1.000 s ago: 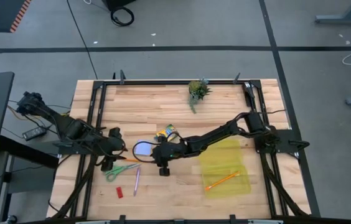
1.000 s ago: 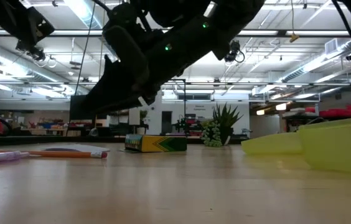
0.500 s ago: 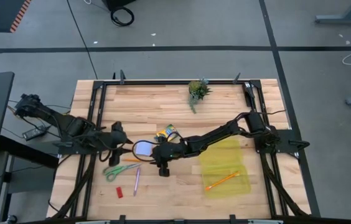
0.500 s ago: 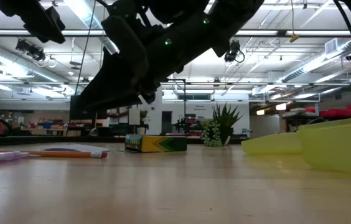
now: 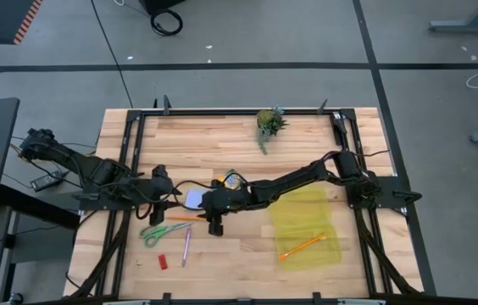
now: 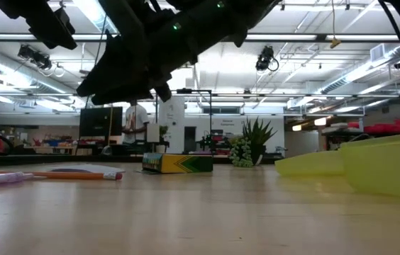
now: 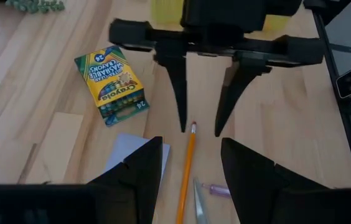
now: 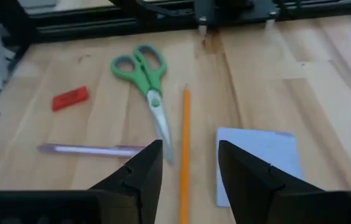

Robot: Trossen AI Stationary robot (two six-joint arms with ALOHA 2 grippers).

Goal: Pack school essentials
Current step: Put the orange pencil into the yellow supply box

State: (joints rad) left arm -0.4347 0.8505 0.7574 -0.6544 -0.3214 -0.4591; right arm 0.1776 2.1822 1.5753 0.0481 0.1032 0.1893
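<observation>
Wooden table (image 5: 188, 140) w/ black frame, workshop floor around it. Right end effector (image 5: 212, 222) is sliding toward the left side vs. a sec ago, now sitting over the orange pencil (image 5: 186, 218), jaws part-open and straddling the pencil's tip in the left wrist view, holding nothing. Left end effector (image 5: 159, 182) is holding still, hovering beside the light-blue note pad (image 5: 194, 198), fingers apart, empty.

Meaning: right arm is lining up for a pencil pick, prob. next item for the yellow case (image 5: 307, 227), which already has one orange pencil (image 5: 302, 246) in it.

Other items are all lying loose on the table:
- green-handled scissors (image 5: 160, 230)
- pinkish pen (image 5: 185, 246)
- red eraser (image 5: 163, 262)
- crayon box (image 7: 112, 84), near the pad

Potted plant (image 5: 268, 124) is at the far edge, not part of it.
</observation>
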